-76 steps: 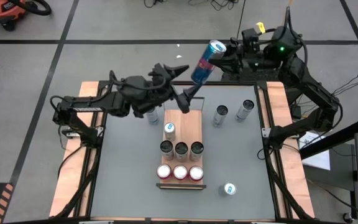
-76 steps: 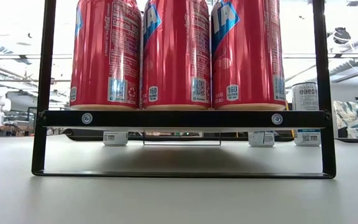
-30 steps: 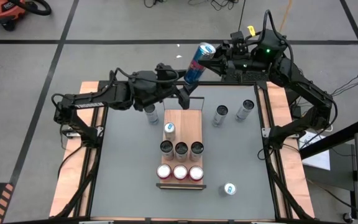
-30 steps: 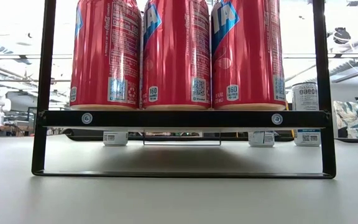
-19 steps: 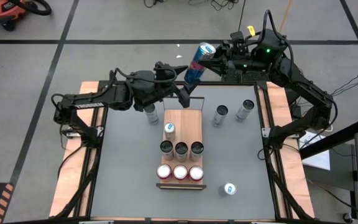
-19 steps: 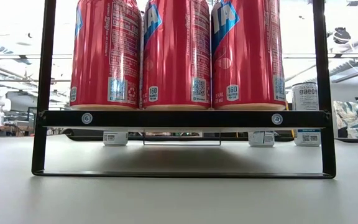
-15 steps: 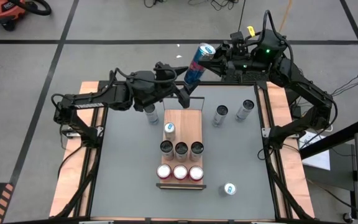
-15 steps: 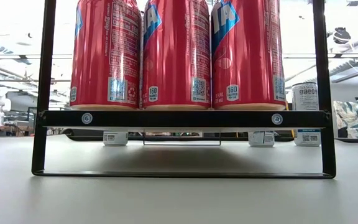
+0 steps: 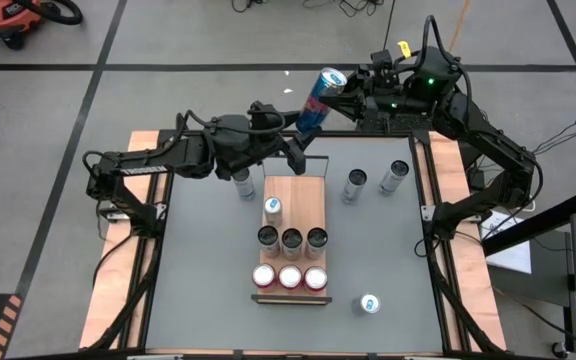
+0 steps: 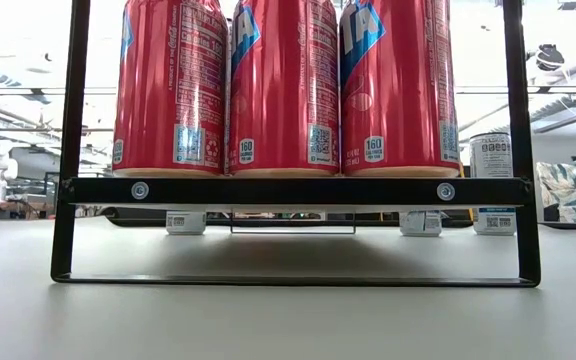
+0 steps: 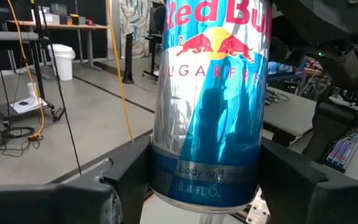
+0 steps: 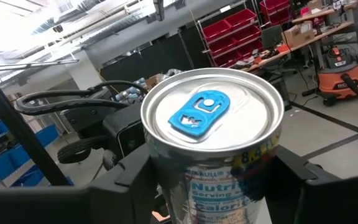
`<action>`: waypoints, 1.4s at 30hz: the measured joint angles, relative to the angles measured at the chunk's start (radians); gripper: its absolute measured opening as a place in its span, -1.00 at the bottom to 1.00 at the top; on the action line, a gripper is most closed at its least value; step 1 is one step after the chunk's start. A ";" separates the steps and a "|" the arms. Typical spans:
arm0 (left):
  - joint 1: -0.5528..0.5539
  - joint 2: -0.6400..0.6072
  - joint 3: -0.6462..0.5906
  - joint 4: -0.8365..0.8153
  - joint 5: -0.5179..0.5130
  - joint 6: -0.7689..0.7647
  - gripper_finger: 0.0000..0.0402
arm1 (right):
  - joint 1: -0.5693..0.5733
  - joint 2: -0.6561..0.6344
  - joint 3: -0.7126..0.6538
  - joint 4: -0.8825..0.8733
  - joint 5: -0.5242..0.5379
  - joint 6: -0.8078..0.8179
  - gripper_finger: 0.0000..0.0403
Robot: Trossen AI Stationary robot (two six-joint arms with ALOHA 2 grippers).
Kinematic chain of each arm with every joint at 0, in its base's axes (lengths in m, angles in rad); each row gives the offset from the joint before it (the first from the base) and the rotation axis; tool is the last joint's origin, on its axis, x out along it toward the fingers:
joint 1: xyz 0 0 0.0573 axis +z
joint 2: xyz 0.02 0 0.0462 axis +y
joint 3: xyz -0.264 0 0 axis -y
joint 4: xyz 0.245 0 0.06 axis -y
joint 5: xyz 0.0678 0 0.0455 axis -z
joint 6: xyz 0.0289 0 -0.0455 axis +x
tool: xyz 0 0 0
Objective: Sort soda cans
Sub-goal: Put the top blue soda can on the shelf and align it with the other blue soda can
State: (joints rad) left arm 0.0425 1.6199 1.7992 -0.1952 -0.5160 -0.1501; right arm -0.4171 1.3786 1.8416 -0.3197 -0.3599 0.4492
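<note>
High view | blue can (image 9: 315,95) — between both end effectors — above table's far edge (image 9: 368,136)

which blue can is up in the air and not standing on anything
The blue can above the table's far edge, tilted, held between the left gripper and right gripper. The other two blue cans stand upright below.

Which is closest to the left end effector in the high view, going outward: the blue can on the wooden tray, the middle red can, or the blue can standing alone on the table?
From the left end effector:
1. Blue can on the wooden tray, far end.
2. Middle red can, near end of the tray.
3. Lone blue can, on the table off the tray's right near corner.
</note>
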 joint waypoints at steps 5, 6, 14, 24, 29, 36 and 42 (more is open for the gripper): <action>-0.003 0.000 0.000 0.000 0.007 -0.001 0.23 | 0.000 0.000 0.000 0.000 -0.002 0.000 -0.03; -0.005 0.000 0.000 0.001 0.006 -0.001 0.23 | 0.000 0.000 0.000 -0.001 -0.004 0.000 -0.02; -0.024 0.000 0.000 0.006 0.008 -0.004 0.22 | -0.001 -0.001 0.000 0.001 -0.051 0.005 0.22; -0.027 -0.001 0.000 0.100 0.191 -0.085 0.22 | -0.009 -0.003 0.003 0.065 -0.274 -0.014 0.41; -0.031 -0.002 0.002 0.113 0.233 -0.081 0.22 | -0.009 -0.003 0.002 0.119 -0.300 0.005 0.42; -0.031 -0.002 0.002 0.102 0.258 -0.084 0.22 | -0.009 -0.002 0.001 0.173 -0.301 0.036 0.42; -0.031 -0.002 0.002 0.102 0.262 -0.083 0.22 | -0.008 -0.002 0.001 0.182 -0.312 0.028 0.31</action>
State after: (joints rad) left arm 0.0115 1.6181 1.8008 -0.0929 -0.2539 -0.2328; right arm -0.4255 1.3769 1.8427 -0.1378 -0.6720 0.4769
